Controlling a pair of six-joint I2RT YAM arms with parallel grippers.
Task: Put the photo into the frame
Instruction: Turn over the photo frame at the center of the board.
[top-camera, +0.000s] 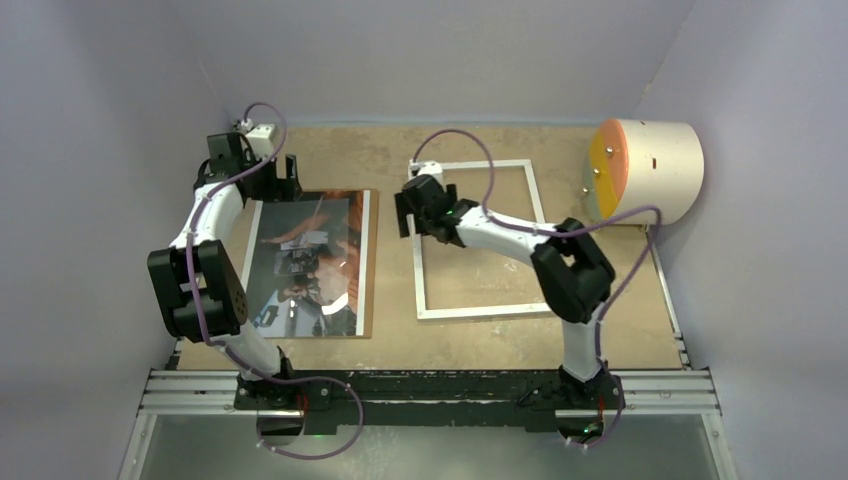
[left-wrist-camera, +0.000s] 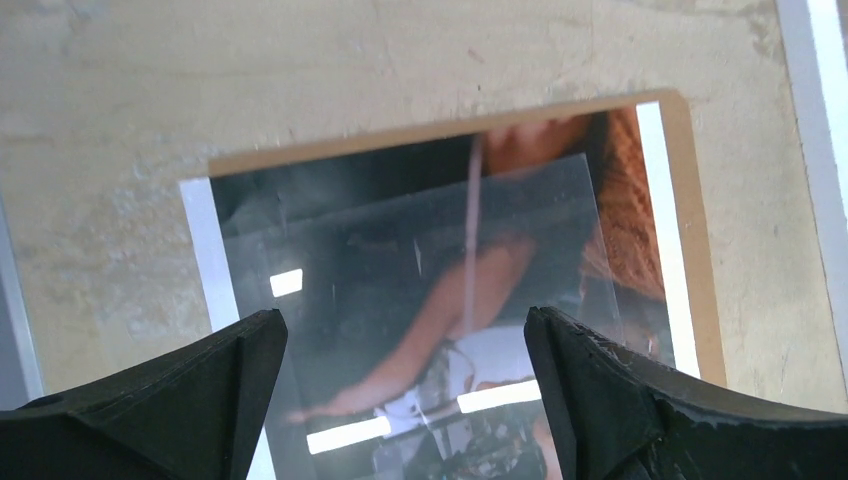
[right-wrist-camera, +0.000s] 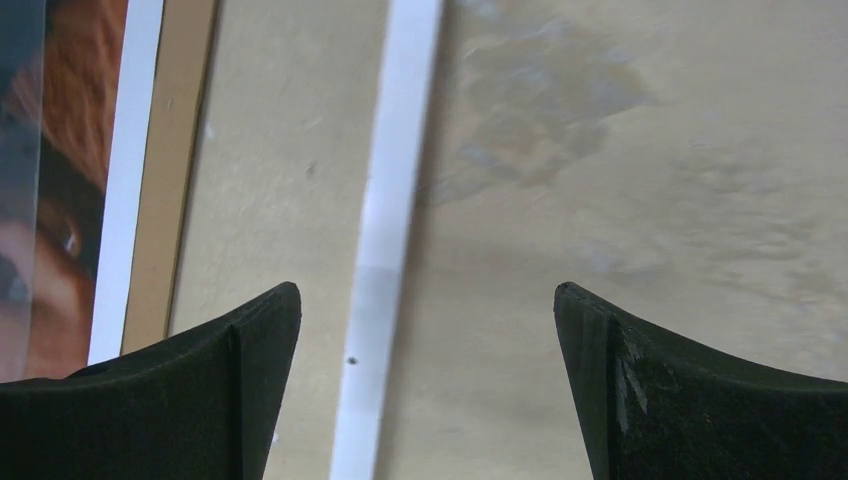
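The left gripper (left-wrist-camera: 405, 330) hangs over the far end of the photo (top-camera: 305, 260), its fingers spread wide with nothing between them. It looks to be lining up for a pick rather than holding anything. The right gripper (right-wrist-camera: 428, 295) is just as wide apart and just as empty, straddling the left rim of the frame (top-camera: 480, 312), perhaps to steady it. The wooden table (top-camera: 620, 310) carries everything lying flat. The frame is on the right, with bare tabletop showing through its opening, so it seems ready to receive. Near it on the left sits the brown backing board (top-camera: 371, 260). The photo rests face up on that board, apart from the frame, so the job looks barely begun. On the photo lies what seems a clear sheet (left-wrist-camera: 400, 240), set askew.
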